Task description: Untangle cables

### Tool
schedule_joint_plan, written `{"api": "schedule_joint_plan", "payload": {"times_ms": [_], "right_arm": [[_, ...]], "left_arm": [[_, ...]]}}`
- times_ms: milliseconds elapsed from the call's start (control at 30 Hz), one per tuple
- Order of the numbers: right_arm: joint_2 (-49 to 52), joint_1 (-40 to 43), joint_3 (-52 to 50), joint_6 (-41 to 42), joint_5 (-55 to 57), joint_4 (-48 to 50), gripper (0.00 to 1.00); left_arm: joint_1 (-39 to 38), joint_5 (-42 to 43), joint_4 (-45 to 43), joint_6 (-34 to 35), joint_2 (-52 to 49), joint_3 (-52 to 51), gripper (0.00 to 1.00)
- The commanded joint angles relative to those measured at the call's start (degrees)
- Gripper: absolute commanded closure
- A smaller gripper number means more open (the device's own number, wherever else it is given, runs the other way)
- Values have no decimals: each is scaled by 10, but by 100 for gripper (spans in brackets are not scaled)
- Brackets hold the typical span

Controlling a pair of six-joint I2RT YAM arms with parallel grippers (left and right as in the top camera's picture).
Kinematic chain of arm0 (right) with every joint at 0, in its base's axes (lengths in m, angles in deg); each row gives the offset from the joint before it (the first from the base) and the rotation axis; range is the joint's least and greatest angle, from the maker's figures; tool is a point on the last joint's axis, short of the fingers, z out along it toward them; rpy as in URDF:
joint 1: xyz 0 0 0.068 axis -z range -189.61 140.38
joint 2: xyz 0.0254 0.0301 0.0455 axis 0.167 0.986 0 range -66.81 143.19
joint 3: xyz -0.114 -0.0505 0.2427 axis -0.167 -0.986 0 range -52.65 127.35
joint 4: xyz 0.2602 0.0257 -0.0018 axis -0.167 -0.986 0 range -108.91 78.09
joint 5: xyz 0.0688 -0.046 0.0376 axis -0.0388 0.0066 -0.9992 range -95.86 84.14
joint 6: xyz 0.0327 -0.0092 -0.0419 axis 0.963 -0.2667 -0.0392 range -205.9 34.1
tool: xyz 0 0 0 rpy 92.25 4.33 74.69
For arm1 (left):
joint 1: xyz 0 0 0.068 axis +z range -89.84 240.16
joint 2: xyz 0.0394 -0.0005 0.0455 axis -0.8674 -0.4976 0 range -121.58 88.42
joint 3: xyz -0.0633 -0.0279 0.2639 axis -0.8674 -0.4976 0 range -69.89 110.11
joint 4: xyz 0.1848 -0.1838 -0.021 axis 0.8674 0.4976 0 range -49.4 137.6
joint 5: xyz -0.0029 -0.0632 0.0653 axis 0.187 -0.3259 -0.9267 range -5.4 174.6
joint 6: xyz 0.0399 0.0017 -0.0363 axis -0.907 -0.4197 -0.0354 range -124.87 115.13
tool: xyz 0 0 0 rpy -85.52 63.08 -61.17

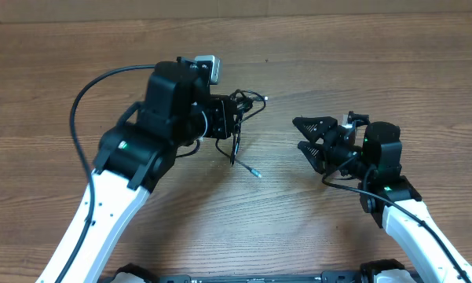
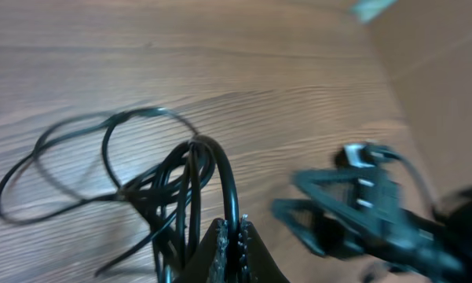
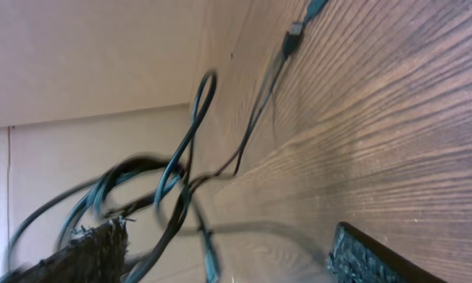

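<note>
We've got left claw (image 2: 229,236) clamped shut on the cables (image 2: 161,185), tangle dangling above the table (image 2: 141,63). Right claw (image 1: 306,135) open, apart from them.

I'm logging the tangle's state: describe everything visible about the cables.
The cables are thin glossy black cords, knotted into overlapping loops. The shut left gripper pinches the bunch; outer loops hang above the wooden table. One strand trails to a small light-tipped plug above the wood. The open right gripper stands apart.
</note>
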Motion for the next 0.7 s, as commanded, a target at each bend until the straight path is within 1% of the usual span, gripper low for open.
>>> {"api": "schedule_joint_plan", "payload": {"times_ms": [0,67,133,167,233,433,500,533,567,600,633,667], "right_arm": [[1,-12,4,51,28,37,25],[1,-15,4,63,19,53,30],[1,-24,4,63,20,58,39],[1,-29,4,63,23,58,41],[1,-36,4,63,33,58,43],[1,-41,4,63,35,58,44],[1,-41,4,63,35,58,53],[1,-41,4,63,35,57,66],[1,-41,4,63,34,57,75],[1,-41,4,63,26,57,92],[1,-41,4,63,23,56,96],[1,-41,4,63,18,56,96]], "left_arm": [[-7,65,-5,-12,32,10,96],[-20,68,-8,-11,35,10,96],[-34,68,-16,-9,34,10,96],[-40,68,-21,-7,34,10,96],[-57,69,-34,-5,34,10,96],[-102,60,-69,-5,34,10,96],[-108,59,-70,-5,34,10,96],[-112,59,-69,-5,34,10,96],[-113,59,-69,-5,34,10,96],[-113,47,-68,-7,34,10,96],[-113,35,-66,-7,34,10,96],[-113,21,-63,-7,34,10,96]]}}
